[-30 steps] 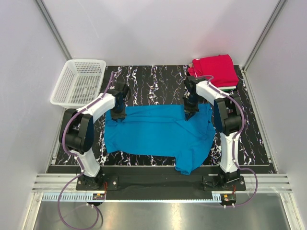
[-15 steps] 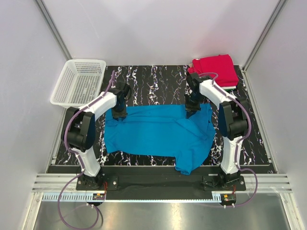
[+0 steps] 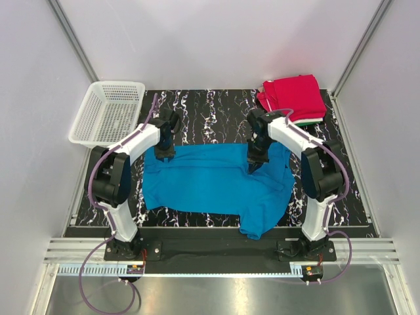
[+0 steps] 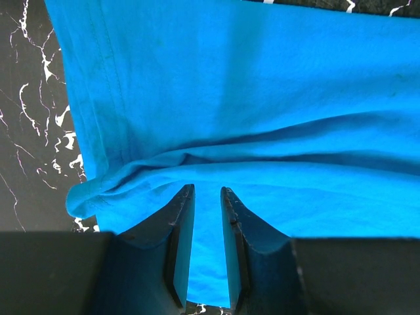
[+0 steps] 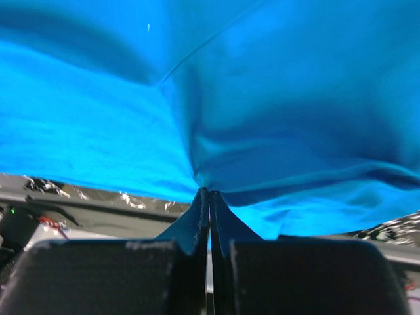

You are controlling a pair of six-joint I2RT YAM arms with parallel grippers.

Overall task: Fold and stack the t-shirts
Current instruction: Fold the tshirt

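The bright blue t-shirt (image 3: pixel 210 187) lies spread out on the black marbled mat (image 3: pixel 210 108), with a corner hanging toward the near edge. My right gripper (image 3: pixel 254 164) is shut on the shirt's right middle part. In the right wrist view the blue cloth (image 5: pixel 295 98) bunches into the closed tips of that gripper (image 5: pixel 209 190) and hangs lifted. My left gripper (image 3: pixel 164 152) is at the shirt's far left corner. Its jaws (image 4: pixel 207 189) stand apart over flat blue cloth (image 4: pixel 262 98), just behind a raised fold. A red folded t-shirt (image 3: pixel 294 97) tops a stack at the far right, with green and white edges (image 3: pixel 310 121) under it.
A white mesh basket (image 3: pixel 108 115) stands at the far left, partly off the mat. White walls with metal frame posts close in the sides. Both arm bases sit on the rail at the near edge.
My right gripper has closed on the shirt's right middle part and drawn it up and slightly toward the near side. The left gripper has barely shifted.
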